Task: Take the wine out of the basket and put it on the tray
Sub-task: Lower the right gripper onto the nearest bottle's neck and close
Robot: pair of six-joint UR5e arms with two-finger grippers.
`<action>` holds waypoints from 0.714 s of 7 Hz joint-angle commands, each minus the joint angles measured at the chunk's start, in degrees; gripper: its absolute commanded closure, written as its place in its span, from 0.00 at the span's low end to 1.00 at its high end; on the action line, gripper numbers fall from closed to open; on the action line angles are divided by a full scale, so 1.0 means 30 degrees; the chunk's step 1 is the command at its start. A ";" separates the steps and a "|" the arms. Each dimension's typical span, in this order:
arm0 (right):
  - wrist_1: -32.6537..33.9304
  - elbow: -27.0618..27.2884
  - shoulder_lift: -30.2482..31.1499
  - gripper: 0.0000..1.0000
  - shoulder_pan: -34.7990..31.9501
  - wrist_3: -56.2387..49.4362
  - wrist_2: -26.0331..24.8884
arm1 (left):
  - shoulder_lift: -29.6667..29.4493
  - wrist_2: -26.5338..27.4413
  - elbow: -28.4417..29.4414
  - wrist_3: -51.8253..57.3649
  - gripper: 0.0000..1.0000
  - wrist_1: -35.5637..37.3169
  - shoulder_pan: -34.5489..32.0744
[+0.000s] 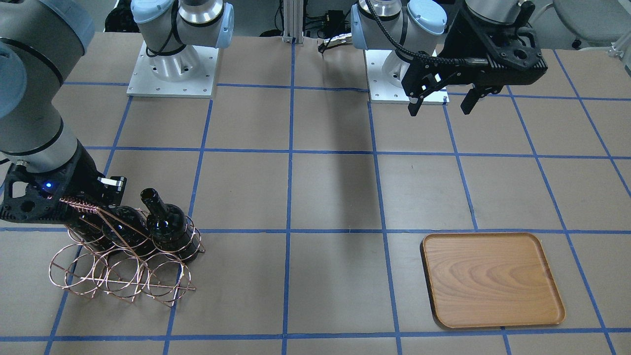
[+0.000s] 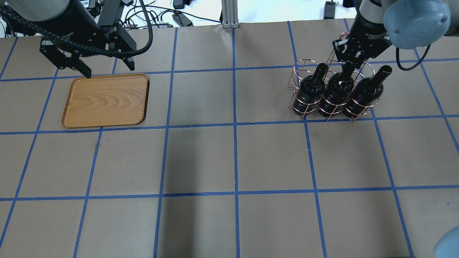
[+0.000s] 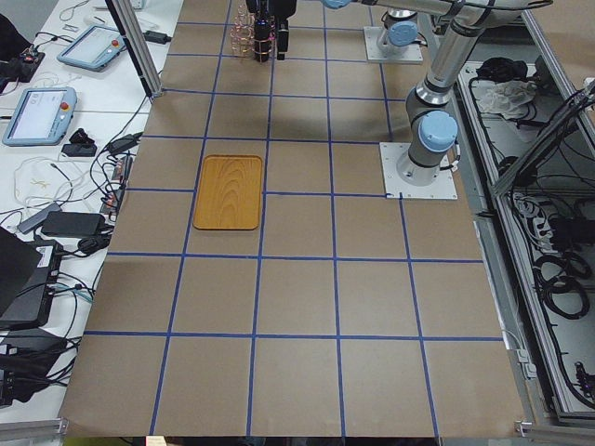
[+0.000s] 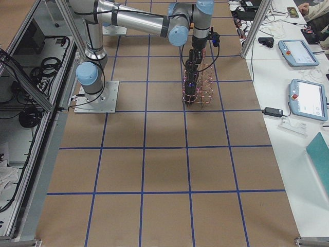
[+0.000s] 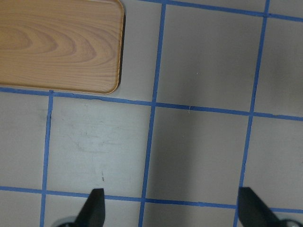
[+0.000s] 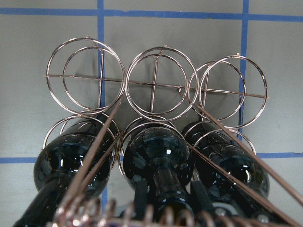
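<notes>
The right pincer (image 2: 347, 70) has its fingers on either side of the neck of the middle glossy near-black glass wine bottle (image 2: 335, 95) in the copper wire basket (image 1: 123, 268) on the desk (image 2: 233, 161). The left pincer (image 1: 439, 111) hovers open near the light-brown wooden tray (image 2: 105, 100).

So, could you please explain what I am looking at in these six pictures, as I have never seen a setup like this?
All six pictures show the same moment from different cameras. The machine is two robot arms bolted to a table, and each arm ends in a two-finger gripper. One camera faces the robot, one looks down from behind it, two watch from the table's ends, and one rides on each wrist. On the table are a wire basket holding three dark bottles and an empty wooden tray. The right gripper has its fingers on either side of the middle bottle at the neck. I cannot tell whether it is squeezing. The left gripper hangs open near the tray and holds nothing.
</notes>
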State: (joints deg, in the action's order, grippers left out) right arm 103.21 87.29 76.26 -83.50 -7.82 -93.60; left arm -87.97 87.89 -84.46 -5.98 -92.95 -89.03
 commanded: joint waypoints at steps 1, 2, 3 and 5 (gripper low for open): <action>0.0079 -0.0005 -0.0020 0.70 0.0029 -0.0788 0.0843 | 0.0054 0.0000 0.0000 0.0000 0.00 -0.0157 0.0000; 0.0050 -0.0063 0.0038 0.74 0.0029 -0.0850 0.1139 | 0.0083 0.0029 0.0000 0.0000 0.00 -0.0246 0.0000; -0.0037 -0.0614 0.0242 0.76 0.0029 -0.0879 0.1229 | 0.0113 0.0000 0.0000 0.0000 0.00 -0.0275 0.0000; -0.1551 -0.2079 0.0971 0.78 0.0058 -0.1551 0.1084 | 0.0172 0.0029 -0.0117 0.0000 0.00 -0.0276 0.0000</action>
State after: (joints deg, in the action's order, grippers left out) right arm 101.43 83.51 77.67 -83.35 -11.50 -90.29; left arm -87.52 87.96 -84.70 -5.98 -93.75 -89.03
